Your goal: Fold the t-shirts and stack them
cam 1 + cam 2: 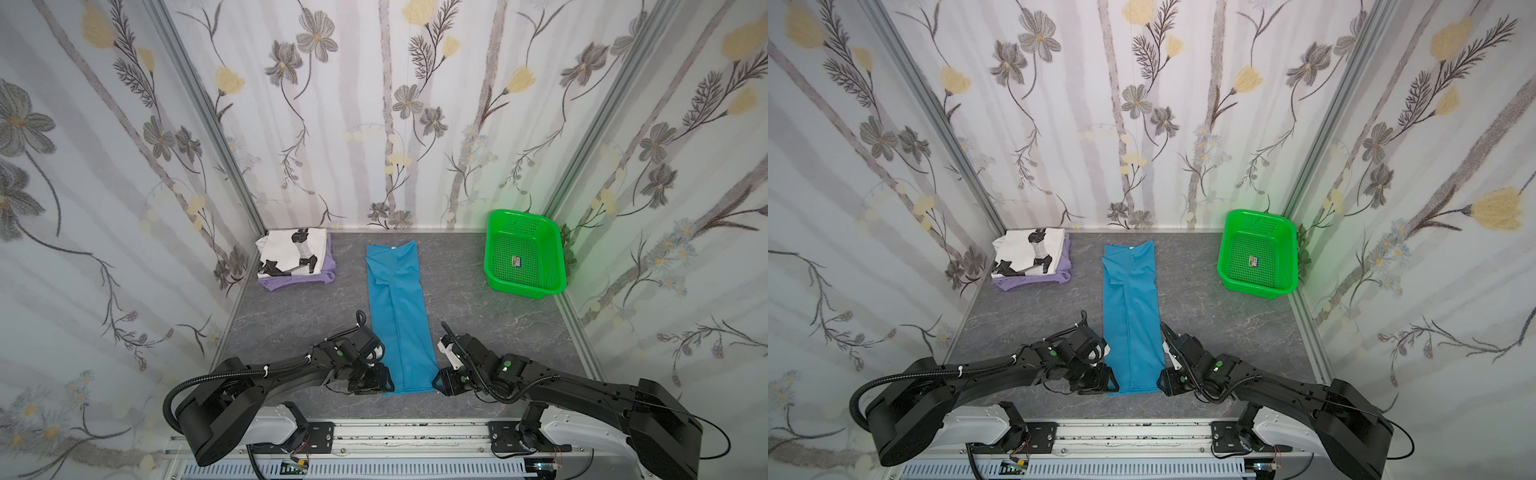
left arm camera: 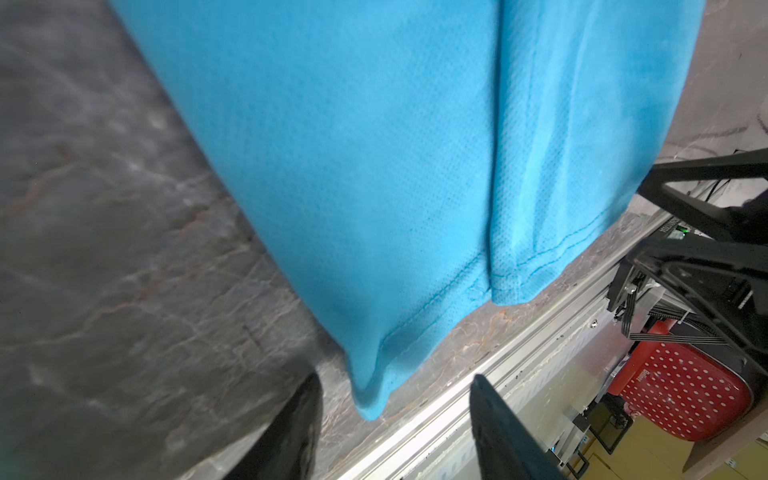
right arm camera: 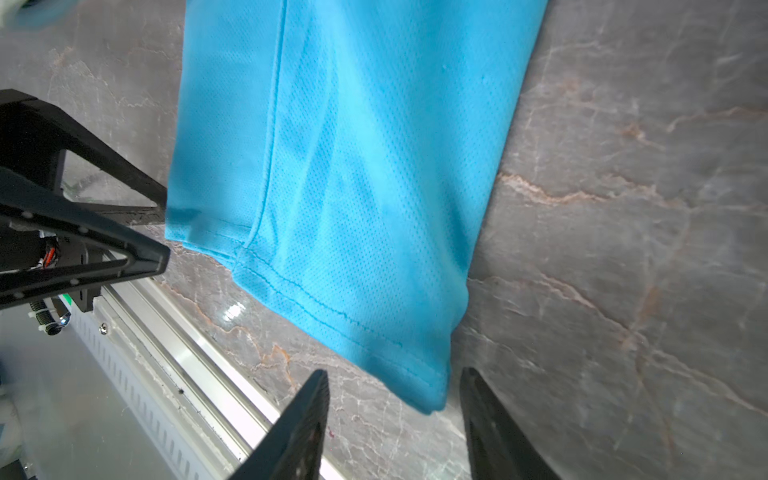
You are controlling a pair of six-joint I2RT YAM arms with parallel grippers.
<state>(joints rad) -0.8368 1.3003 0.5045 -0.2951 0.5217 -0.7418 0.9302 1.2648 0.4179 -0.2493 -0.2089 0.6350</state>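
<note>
**Both top views.** Blue shirt (image 1: pixel 399 316) (image 1: pixel 1133 316) lay on the table (image 1: pixel 478 324), folded into 1 long strip. Its hem end sat between the 2 grippers. Left gripper (image 1: pixel 386 380) was low at the hem's left corner, and right gripper (image 1: pixel 438 380) was low at the right corner. White shirt (image 1: pixel 291 253) lay folded on top of the lavender shirt (image 1: pixel 291 283), well beyond the left gripper by the far wall. Basket (image 1: pixel 494 249) stood well beyond the right gripper.

**Left wrist.** Left gripper (image 2: pixel 395 378) had its jaws apart, clamping nothing. The hem corner of the blue shirt (image 2: pixel 374 166) lay just ahead, between the fingertips. The right gripper (image 2: pixel 706 216) showed across the hem.

**Right wrist.** Right gripper (image 3: pixel 395 372) had its jaws apart and empty. The other hem corner of the blue shirt (image 3: pixel 353 166) lay just ahead, nearer 1 finger (image 3: pixel 490 415). The left gripper (image 3: pixel 137 232) showed at the far corner.
</note>
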